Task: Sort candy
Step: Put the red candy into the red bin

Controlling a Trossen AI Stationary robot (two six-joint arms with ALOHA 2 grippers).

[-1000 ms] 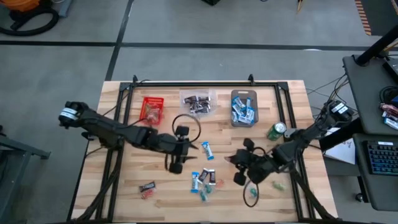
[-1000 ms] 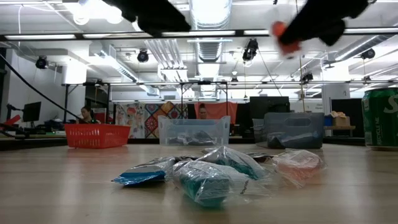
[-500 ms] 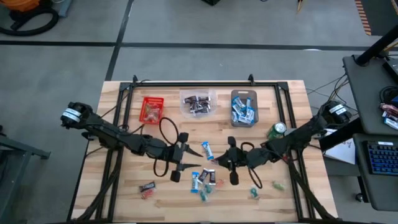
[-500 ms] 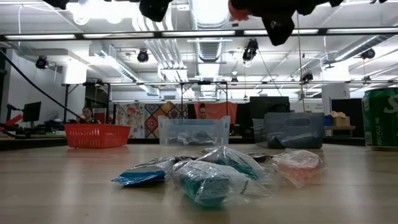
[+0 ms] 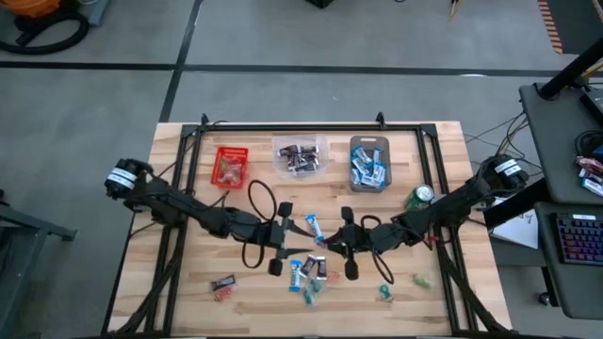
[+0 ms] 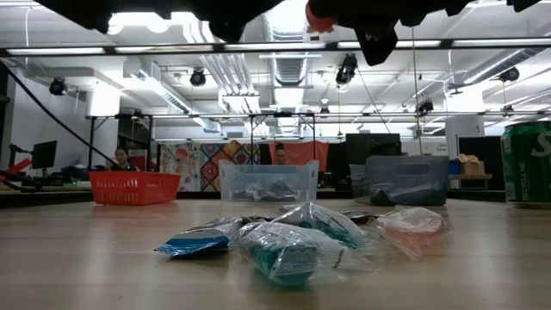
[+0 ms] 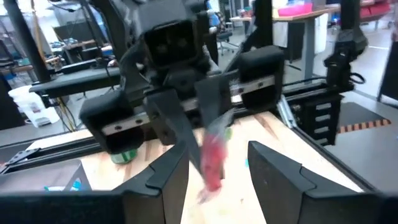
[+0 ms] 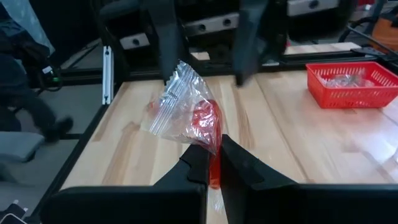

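1. Right end effector (image 8: 211, 163) clamped on a clear packet of red candy (image 8: 194, 118), pinched at the packet's lower edge, rest of the bag sticking up past the fingertips.
2. Same right end effector in high view (image 5: 332, 243), up off the worktop (image 5: 443, 169) near mid-board, pointed at the left arm.
3. Left end effector (image 7: 217, 168) spread about halfway, nothing between the fingers (image 7: 273, 168); red packet (image 7: 211, 163) visible in the gap but gripped by the facing right unit.
4. Left end effector in high view (image 5: 295, 247) just beside the right one, tips facing, close but apart.
5. Loose candy pile (image 5: 309, 273) on the worktop right below and in front of both end effectors: blue-and-white and dark wrappers, some teal.
6. Single blue-and-white candy (image 5: 312, 227) just behind the end effectors.
7. Stray pieces: dark and red pair (image 5: 223, 285) at front left; small green ones (image 5: 420, 280) at front right.
8. Low view: crinkled blue and teal wrappers (image 6: 284, 245) close up on the wood, clear packet with red content (image 6: 413, 226) to their right.
9. 3 bins along the far edge: red bin (image 5: 230, 166), clear bin (image 5: 300, 155) with dark candy, grey bin (image 5: 369, 164) with blue-and-white candy.
10. Green can (image 5: 419, 198) upright, right of the grey bin, beside the right arm.
11. Red bin also seen past the right end effector (image 8: 351, 84), holding clear-wrapped pieces.
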